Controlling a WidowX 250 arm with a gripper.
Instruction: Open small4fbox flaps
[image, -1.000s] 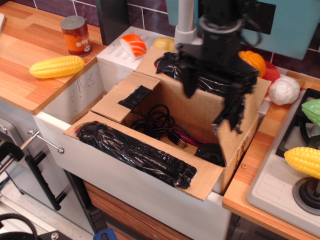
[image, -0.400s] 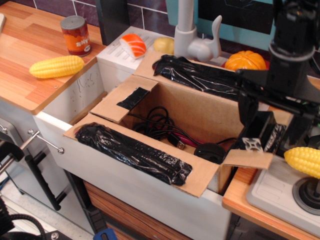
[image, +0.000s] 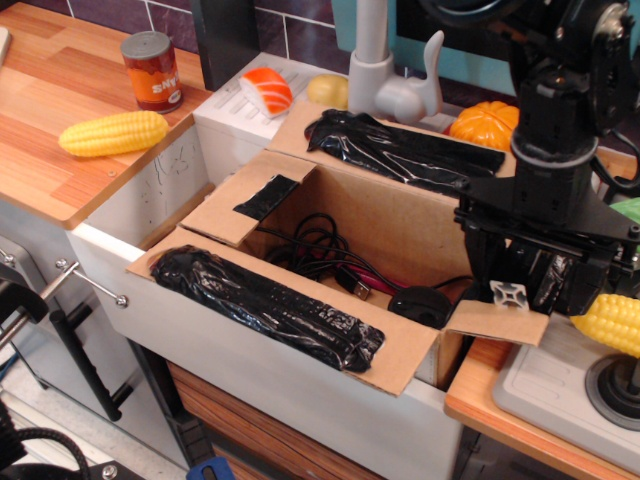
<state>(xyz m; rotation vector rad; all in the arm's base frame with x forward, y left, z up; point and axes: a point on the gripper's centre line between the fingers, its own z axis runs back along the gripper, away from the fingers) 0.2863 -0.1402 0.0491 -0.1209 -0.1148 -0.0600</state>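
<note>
Now the small4fbox lies left of the fingers; spread fingers hover over its right flap.

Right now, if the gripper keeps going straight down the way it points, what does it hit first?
Most likely the right short flap of the small4fbox: the gripper points down, directly above that folded-out flap. With only one view the depth is uncertain, so it could land on the counter edge instead.

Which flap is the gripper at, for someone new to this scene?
Find the open cardboard box sitting in the white sink. At its right end, under the black gripper, a short flap juts out flat. Unlike the two long flaps, it shows no wide black tape.
</note>
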